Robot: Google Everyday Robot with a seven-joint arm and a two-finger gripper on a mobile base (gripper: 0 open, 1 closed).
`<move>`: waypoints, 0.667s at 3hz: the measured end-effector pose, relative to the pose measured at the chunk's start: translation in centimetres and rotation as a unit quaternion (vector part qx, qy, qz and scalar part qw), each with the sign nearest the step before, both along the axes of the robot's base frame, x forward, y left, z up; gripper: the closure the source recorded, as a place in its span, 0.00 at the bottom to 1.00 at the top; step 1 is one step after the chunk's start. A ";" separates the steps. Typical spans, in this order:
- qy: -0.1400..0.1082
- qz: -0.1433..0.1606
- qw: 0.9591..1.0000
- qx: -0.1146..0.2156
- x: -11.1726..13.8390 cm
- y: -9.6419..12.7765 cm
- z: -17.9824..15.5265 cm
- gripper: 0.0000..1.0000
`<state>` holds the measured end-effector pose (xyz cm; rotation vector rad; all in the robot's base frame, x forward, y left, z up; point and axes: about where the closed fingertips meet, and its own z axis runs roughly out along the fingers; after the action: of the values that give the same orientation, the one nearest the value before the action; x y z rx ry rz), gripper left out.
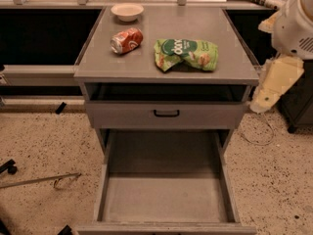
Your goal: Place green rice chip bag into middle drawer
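The bag (186,54) lies crumpled on the cabinet top (230,38), right of centre, with the can (126,40) just to its left and the bowl (127,11) farther back. The drawer (164,199) is pulled out below, near the camera, its floor bare. The gripper (259,102) hangs off the right side of the cabinet, above the top's level and well apart from the bag; I cannot tell whether it is open or closed.

The step in hand looks like the reach for the bag, so nothing is grasped yet. To do it well, the arm should stay clear of the top's right edge while moving in, then come down on the bag from above. Pinching a raised fold near the middle should hold better than a thin corner, since slick foil may slip. Approaching from the right keeps away from the can, which could roll if nudged. The carry must then clear the shut drawer front (166,114) before lowering.
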<state>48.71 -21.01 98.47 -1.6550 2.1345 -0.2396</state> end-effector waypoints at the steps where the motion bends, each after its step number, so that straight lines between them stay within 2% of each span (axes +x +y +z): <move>1: -0.075 -0.006 0.997 0.015 7.1 1.0 1.5 0.00; 2: -0.110 0.012 0.993 0.036 13.6 3.4 1.2 0.00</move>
<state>62.26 -17.58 99.65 -1.5369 1.9362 -0.3193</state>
